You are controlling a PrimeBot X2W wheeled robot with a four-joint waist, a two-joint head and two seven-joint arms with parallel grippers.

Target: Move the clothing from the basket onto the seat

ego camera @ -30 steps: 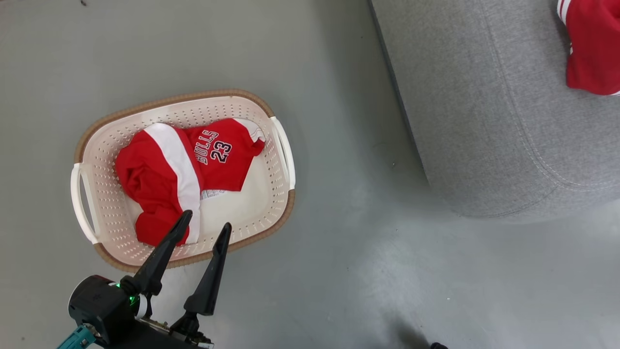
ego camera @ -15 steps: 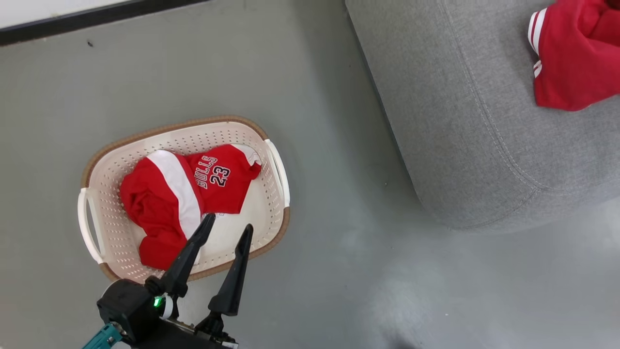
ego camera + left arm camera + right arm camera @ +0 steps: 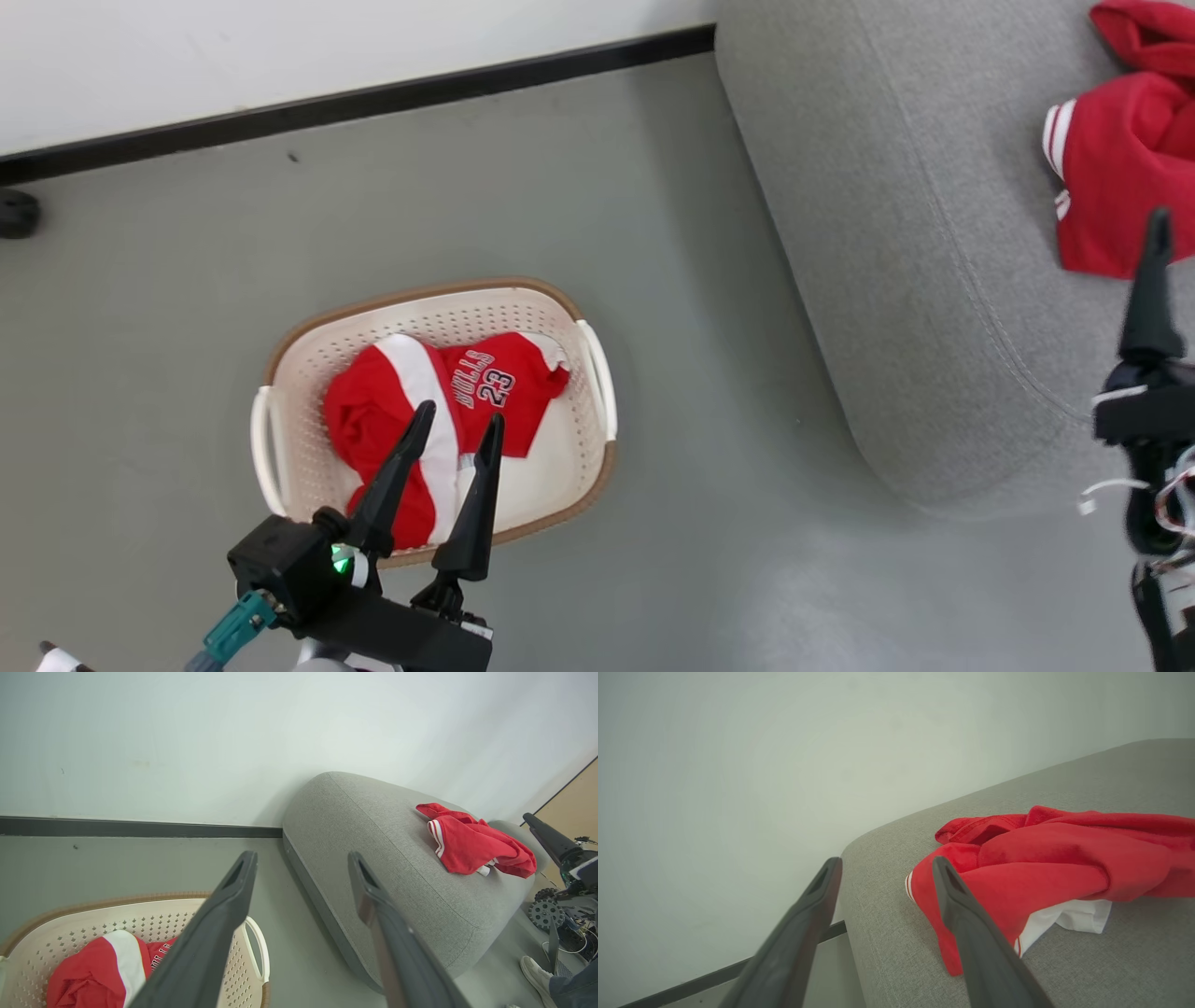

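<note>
The left pincer hangs spread wide and empty over the near side of the laundry basket. Its tips are above the red-and-white garment bunched against the BULLS 23 jersey. Both lie in the basket on the floor, apart from the grey seat. The right pincer, also spread and empty, is near a red striped garment on the seat. The cloth looks light and limp. A raised fold in the crumpled red bunch seems the best hold, though the jersey may drag along.
</note>
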